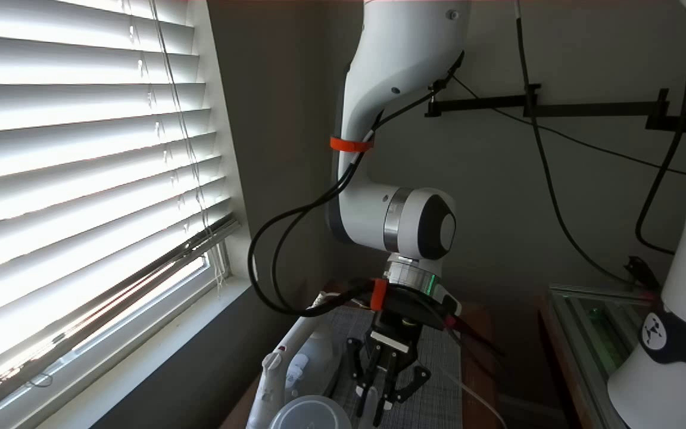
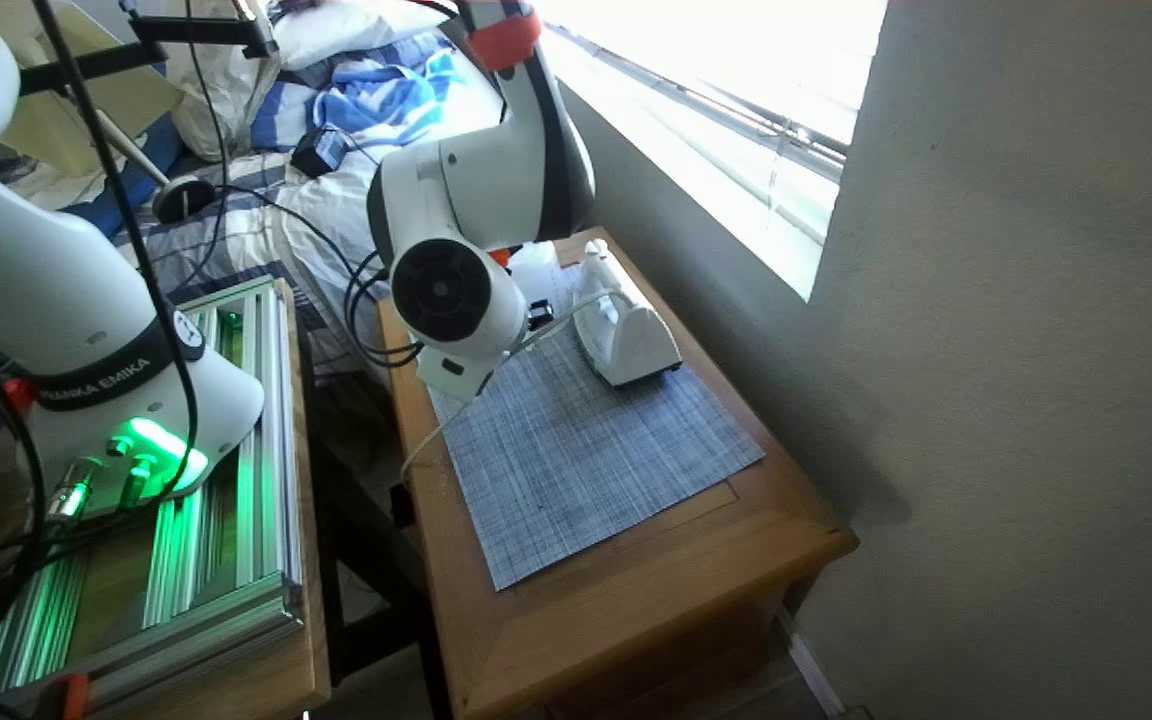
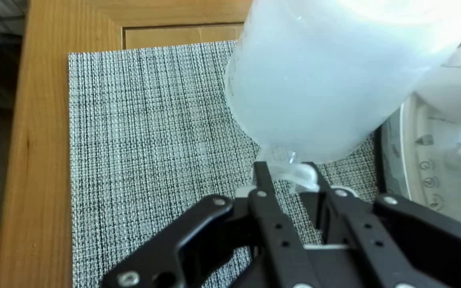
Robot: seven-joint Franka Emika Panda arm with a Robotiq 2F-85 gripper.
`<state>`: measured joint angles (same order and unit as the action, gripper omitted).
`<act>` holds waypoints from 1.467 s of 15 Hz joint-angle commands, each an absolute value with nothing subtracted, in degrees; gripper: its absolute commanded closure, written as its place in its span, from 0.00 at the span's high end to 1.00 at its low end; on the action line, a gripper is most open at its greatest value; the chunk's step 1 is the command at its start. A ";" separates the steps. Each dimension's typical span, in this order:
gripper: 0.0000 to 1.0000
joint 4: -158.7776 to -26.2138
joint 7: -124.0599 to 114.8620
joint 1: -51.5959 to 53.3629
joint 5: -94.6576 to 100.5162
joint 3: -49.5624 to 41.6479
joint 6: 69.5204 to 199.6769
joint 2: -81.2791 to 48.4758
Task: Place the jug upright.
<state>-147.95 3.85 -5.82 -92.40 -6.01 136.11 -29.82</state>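
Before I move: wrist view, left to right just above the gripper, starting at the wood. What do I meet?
Wooden tabletop → woven grey mat → translucent jug → white iron.

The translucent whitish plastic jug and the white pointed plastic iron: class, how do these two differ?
The jug is a rounded cylinder; the iron tapers to a nose. The jug's wall looks plain in the wrist view; the iron shows printed symbols there. The black fingers flank what looks like the jug's handle but stand apart from the iron. Both are whitish.
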 commanded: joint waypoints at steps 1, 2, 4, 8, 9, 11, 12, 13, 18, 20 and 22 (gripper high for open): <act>0.06 -147.49 3.28 -4.58 -93.41 -6.96 136.24 -29.74; 0.06 -148.00 3.12 -4.28 -92.98 -7.10 136.82 -28.81; 0.06 -149.80 2.36 -3.32 -91.43 -7.54 138.82 -25.42; 0.06 -152.65 -1.08 -0.68 -86.40 -7.95 145.29 -19.62; 0.06 -153.24 -2.53 -0.07 -84.66 -7.83 147.34 -18.40; 0.06 -154.66 -6.90 1.21 -79.89 -7.42 151.50 -15.59; 0.06 -155.38 -9.45 1.96 -77.12 -7.14 153.61 -14.36; 0.06 -156.01 -12.07 2.57 -74.31 -6.90 155.47 -13.39; 0.06 -159.36 -28.55 8.11 -56.67 -8.40 162.19 -9.45; 0.06 -157.11 -35.64 11.37 -48.97 -10.29 163.99 -12.17; 0.06 -157.37 -43.46 15.22 -40.37 -13.33 166.11 -12.42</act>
<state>-157.37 -33.08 9.73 -51.03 -8.93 163.07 -11.81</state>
